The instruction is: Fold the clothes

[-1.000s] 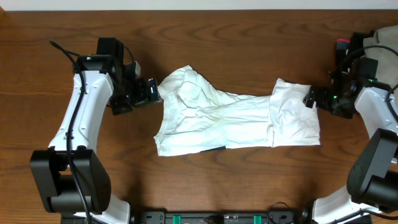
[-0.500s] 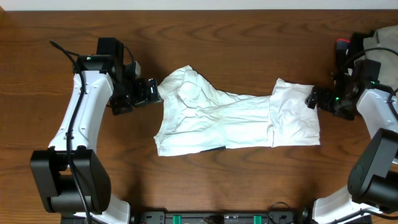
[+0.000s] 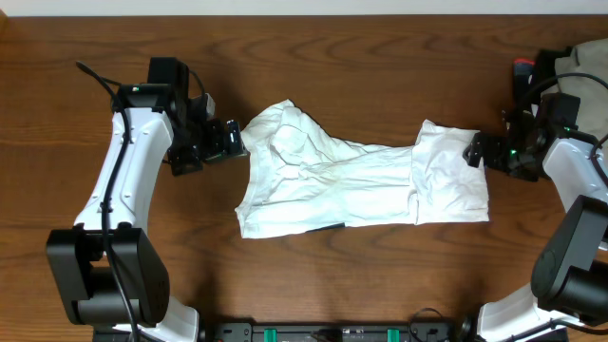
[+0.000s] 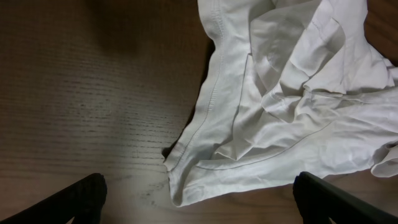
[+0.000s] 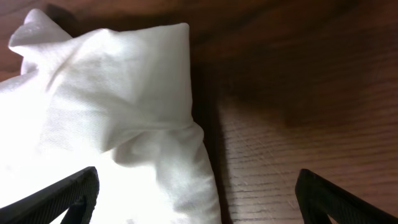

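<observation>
The clothes (image 3: 351, 180) are a wrinkled white garment spread across the middle of the wooden table, partly folded, with a flap laid over at its right end. My left gripper (image 3: 231, 140) is open and empty at the garment's upper left edge; the left wrist view shows the hem and corner (image 4: 205, 155) between the fingertips (image 4: 199, 202). My right gripper (image 3: 475, 150) is open and empty at the garment's upper right edge; the right wrist view shows the white cloth (image 5: 112, 112) under the left finger and bare wood under the right, the jaws (image 5: 196, 199) apart.
The wooden table (image 3: 361, 76) reaches a pale wall strip at the back. A grey-beige bundle and a red-topped object (image 3: 524, 66) sit at the far right corner behind my right arm. A black rail (image 3: 342, 332) runs along the front edge.
My right gripper shifted slightly right and then back left by the garment's right edge. The left arm and the garment have not moved.
</observation>
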Controlling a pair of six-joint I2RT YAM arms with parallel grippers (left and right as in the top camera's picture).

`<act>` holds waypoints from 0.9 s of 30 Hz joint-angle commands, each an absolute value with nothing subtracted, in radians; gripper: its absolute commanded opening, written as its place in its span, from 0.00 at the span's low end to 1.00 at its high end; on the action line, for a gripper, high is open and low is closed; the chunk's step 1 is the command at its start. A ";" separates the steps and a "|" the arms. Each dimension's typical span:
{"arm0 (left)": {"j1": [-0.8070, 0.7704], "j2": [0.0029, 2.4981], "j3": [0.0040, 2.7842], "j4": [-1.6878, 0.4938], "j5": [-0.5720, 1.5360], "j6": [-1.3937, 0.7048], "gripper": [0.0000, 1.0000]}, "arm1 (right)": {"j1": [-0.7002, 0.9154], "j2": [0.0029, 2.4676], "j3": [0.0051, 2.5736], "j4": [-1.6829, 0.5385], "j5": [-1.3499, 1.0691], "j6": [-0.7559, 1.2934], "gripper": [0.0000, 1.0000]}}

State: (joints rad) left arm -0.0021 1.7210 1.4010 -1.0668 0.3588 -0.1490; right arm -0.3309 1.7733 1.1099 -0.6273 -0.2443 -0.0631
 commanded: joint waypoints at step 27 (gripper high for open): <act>-0.002 1.728 1.391 -1.068 0.347 -0.139 0.98 | -0.334 1.769 0.921 -0.482 -0.327 -0.084 0.90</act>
State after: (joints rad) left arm -0.0021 1.7210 1.4010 -1.0660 0.3588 -0.1486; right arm -0.3309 1.7653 0.9527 -0.4778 -0.2977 -0.0811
